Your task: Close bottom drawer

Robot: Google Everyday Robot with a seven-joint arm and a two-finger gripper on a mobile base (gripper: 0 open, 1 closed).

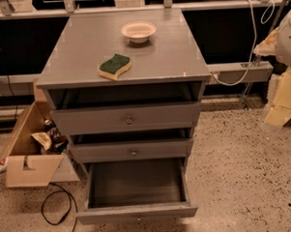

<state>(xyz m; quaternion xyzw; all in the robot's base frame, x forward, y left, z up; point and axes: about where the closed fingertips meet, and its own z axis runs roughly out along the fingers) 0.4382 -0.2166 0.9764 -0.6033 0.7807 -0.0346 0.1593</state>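
Bottom drawer stands pulled well out of the grey cabinet, lowest of three, its slim front panel facing the camera. The panel's long axis runs left-right and the drawer box runs front-back. The two upper drawers stick out far less.

Cabinet worktop: green-yellow sponge near the front edge, pale bowl toward the rear.

Speckled floor; open cardboard box left of the cabinet, black cable at its front left corner.

Pincer is partly in the frame at the right edge, and it is open.

Your gripper is the blurred pale shape cut off at the right edge; the bottom drawer's knob is barely discernible.
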